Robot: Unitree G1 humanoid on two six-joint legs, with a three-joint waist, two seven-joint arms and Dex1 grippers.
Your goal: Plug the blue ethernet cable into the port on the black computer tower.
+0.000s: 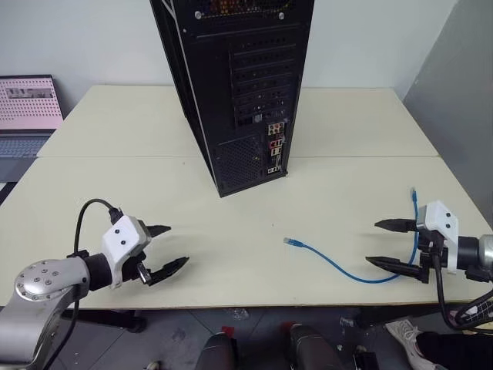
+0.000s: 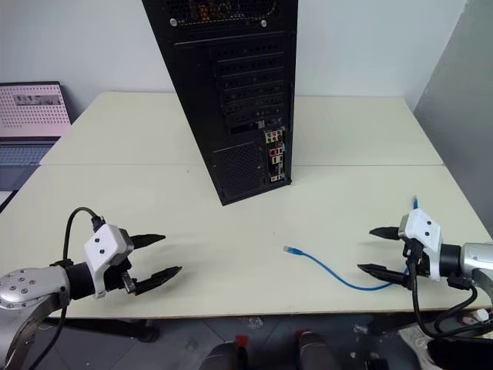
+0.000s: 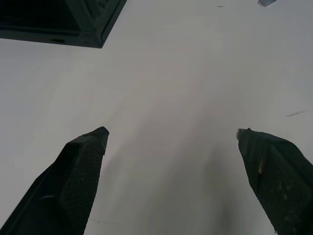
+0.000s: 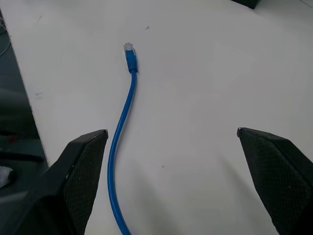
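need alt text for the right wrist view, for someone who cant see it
A blue ethernet cable lies loose on a pale table, its clear plug at the far end. The right gripper hovers open above it, the cable running close beside one black finger and held by neither.

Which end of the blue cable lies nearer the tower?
The plug lying out on the table toward the black computer tower; the other end sits beside the right gripper.
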